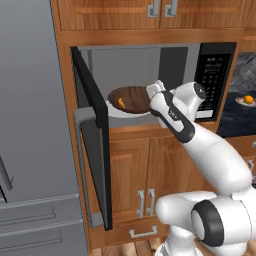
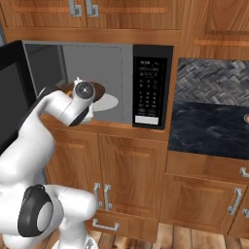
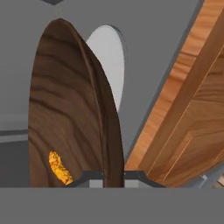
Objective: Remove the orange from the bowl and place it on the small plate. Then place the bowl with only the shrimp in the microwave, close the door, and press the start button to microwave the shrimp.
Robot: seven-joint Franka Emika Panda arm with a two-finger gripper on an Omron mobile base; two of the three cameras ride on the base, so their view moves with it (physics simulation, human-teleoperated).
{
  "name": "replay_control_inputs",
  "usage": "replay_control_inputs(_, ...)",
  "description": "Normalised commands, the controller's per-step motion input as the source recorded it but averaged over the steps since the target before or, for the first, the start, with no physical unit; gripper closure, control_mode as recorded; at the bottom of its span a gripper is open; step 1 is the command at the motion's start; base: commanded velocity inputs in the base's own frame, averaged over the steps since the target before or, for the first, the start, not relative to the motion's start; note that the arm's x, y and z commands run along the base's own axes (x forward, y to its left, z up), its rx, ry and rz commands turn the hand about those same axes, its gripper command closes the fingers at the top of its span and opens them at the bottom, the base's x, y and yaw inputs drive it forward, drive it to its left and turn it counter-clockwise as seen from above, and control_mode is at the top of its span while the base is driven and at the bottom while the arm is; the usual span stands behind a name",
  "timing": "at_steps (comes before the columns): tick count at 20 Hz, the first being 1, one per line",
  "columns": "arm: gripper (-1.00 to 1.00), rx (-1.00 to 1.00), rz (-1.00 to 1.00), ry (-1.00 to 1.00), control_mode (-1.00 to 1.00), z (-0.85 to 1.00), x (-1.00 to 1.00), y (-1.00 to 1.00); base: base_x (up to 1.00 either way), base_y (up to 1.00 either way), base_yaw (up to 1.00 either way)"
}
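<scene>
Left base view, read from its left edge: a grey refrigerator point(image 1: 30, 125) fills that side, and next to it the microwave door point(image 1: 92, 135) hangs wide open, swung out toward the robot. Past the door, the dark wooden bowl point(image 1: 131, 99) sits at the mouth of the microwave point(image 1: 150, 80), over the white turntable point(image 1: 116, 111), with the shrimp point(image 1: 120, 102) showing as an orange fleck inside. The end effector point(image 1: 150, 95) is at the bowl's near rim; in the hand view its fingers point(image 3: 92, 177) are closed down on the rim, with wood between them, so it has hold of the bowl. Further right comes the keypad panel point(image 1: 214, 75), and at the far right the orange point(image 1: 248, 99) lies on the small plate point(image 1: 242, 102) on the dark tabletop point(image 1: 235, 120).

So the first part looks done, and the bowl is partway into the cavity. By my reading, what is left is setting it down on the turntable, letting go, closing the door and pressing start. Only the open door stands close to the arm's way out.
</scene>
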Motion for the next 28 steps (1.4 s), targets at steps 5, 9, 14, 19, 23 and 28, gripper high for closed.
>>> replay_control_inputs(5, 1.00, -0.02, 0.00, 0.01, -1.00, -0.36, 0.25, 0.01, 0.00, 0.00, 0.00)
replay_control_inputs(9, 1.00, -0.01, 0.00, 0.00, -1.00, -0.41, 0.20, 0.00, 0.00, 0.00, 0.00)
replay_control_inputs(14, 1.00, 0.00, 0.00, 0.00, -1.00, -0.25, 0.38, 0.00, 0.00, 0.00, 0.00)
replay_control_inputs(19, 1.00, 0.00, 0.00, 0.00, -1.00, -0.19, 0.58, 0.01, 0.00, 0.00, 0.00)
replay_control_inputs(23, 1.00, 0.00, 0.00, 0.00, -1.00, -0.26, 0.55, 0.00, 0.00, 0.00, 0.00)
replay_control_inputs(28, 1.00, 0.00, 0.00, 0.00, -1.00, -0.25, 0.56, 0.03, 0.00, 0.00, 0.00)
